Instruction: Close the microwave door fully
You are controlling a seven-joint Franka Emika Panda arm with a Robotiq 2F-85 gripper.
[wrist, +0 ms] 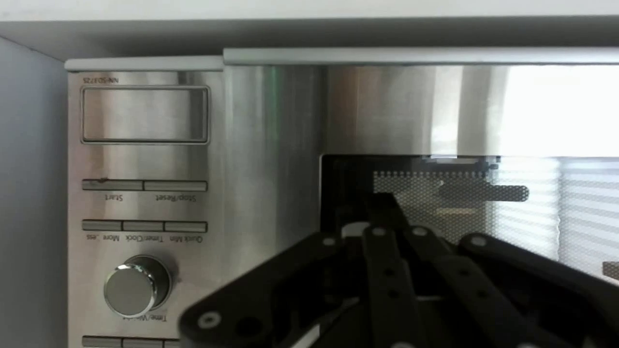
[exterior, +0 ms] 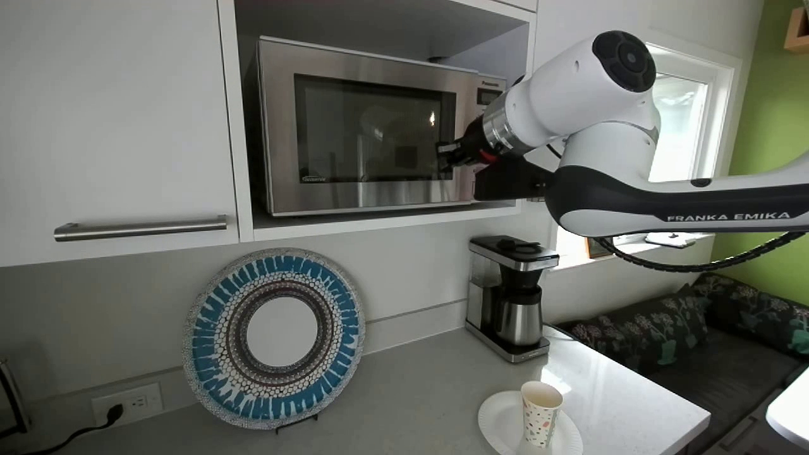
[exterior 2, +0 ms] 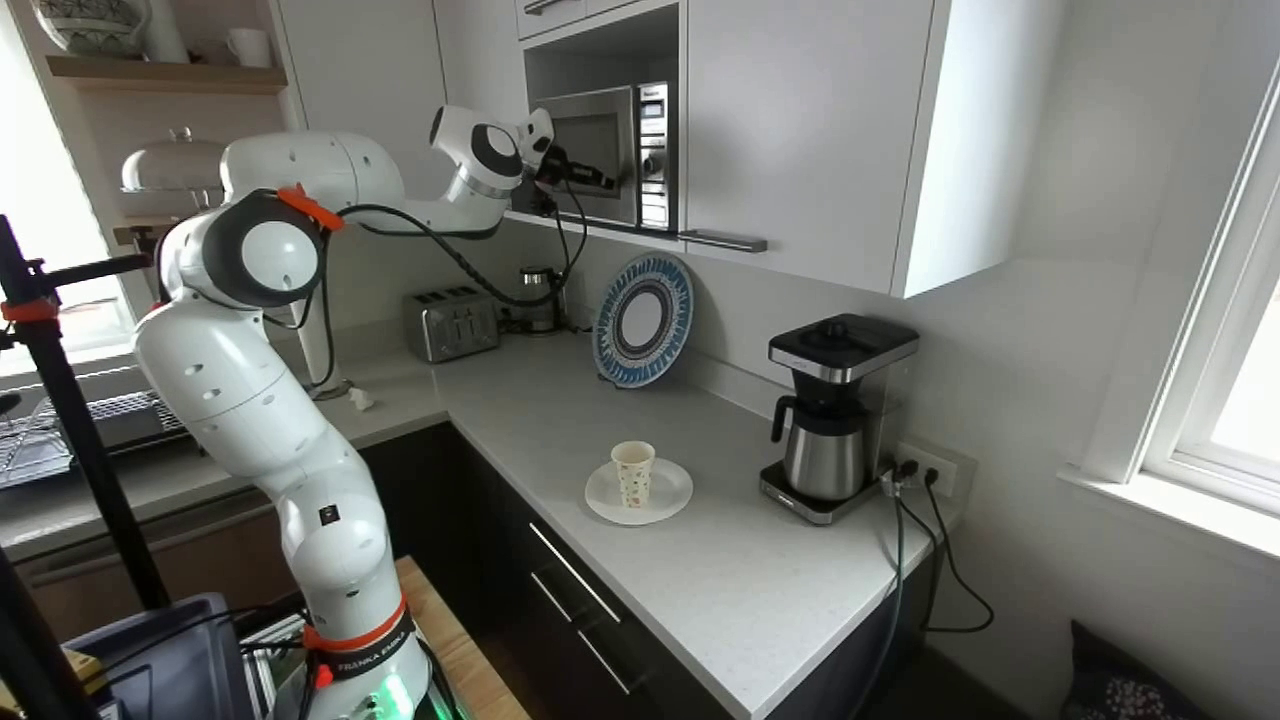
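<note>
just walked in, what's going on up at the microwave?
The Franka arm has its pincer up in front of the microwave door, near the side by the button panel, presumably to push it shut. The pincer looks closed, with nothing visible in it. The door looks shut or nearly so; I can't tell whether it's latched, or whether the pincer is touching it.

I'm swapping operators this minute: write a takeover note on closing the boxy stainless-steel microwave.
Black two-fingered gripper: shut, in front of the dark-glass, steel-framed microwave door; contact unclear.
Boxy stainless-steel microwave: in the white cabinet niche.
Done: door looks nearly flush with the narrow steel button panel.
Left: full closure; latching unconfirmed. Probably push near the panel-side edge, then check.
</note>
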